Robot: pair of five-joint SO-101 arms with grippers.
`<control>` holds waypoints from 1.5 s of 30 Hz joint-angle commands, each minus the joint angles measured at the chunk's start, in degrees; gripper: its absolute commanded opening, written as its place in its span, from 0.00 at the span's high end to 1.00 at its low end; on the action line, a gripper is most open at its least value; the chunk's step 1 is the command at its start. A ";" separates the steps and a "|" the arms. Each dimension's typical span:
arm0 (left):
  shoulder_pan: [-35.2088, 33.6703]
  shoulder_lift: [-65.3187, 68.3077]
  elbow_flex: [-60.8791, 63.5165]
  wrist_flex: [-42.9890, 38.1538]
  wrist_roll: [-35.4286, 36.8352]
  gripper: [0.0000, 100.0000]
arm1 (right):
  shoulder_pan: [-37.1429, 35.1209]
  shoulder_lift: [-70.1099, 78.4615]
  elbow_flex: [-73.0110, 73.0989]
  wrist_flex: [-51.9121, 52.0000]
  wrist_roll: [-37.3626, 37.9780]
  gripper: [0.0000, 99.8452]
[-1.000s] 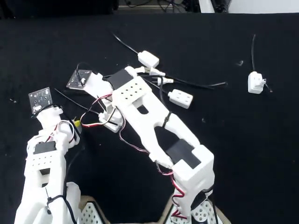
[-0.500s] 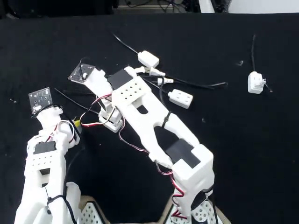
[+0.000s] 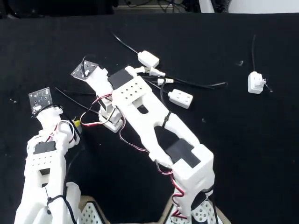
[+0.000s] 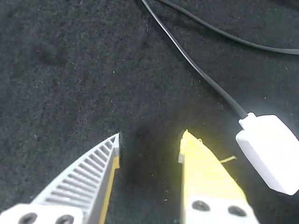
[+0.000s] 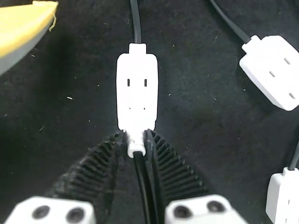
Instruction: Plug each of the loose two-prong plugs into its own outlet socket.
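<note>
Plug (image 5: 136,142), small and white on its black cable, is pinched between the 2 dark ribbed fingers (image 5: 100,163) of the right gripper (image 5: 135,136). Its nose touches the near end of a white outlet block (image 5: 137,88) that has 2 slots on its face. We cannot tell how far the prongs are in. A black cord (image 5: 136,21) leaves the block's far end.

In the high view the right arm (image 3: 154,123) stretches from its base toward 10 o'clock, and its wrist is low over the black table (image 3: 243,154) at 9 o'clock of the centre.

The left gripper (image 4: 149,140) sits over the table with its fingers spread, one grey (image 4: 93,172) and one yellow (image 4: 205,179), pinching nothing. A white corded block (image 4: 271,151) lies just beside the yellow finger.

From above we see 3 more white outlet pieces. The centre outlet (image 3: 180,98) lies near the middle. The far outlet (image 3: 148,59) lies at 11 o'clock of it. The corner outlet (image 3: 255,82) lies well apart toward 2 o'clock of the table. Between the first 2 lie small loose plugs (image 3: 157,72) on black cables.
</note>
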 commanded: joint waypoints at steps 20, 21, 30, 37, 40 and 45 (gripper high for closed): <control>-0.57 -1.23 -0.48 0.18 0.35 0.79 | 0.79 1.45 6.37 -7.74 2.37 0.99; -0.57 -1.23 -0.48 0.18 0.35 0.79 | 0.79 2.15 6.37 -7.74 2.37 0.99; -0.57 -1.23 -0.48 0.18 0.26 0.79 | 0.88 4.26 6.37 -7.74 2.37 0.99; -0.57 -1.23 -0.48 0.18 0.26 0.79 | 0.97 4.18 7.69 -6.59 2.81 0.99; -0.57 -1.23 -0.57 0.18 0.26 0.79 | 0.62 4.18 9.80 -8.70 3.52 0.99; -0.57 -1.23 -0.57 0.18 0.26 0.79 | -0.18 4.09 10.51 -10.46 3.52 0.99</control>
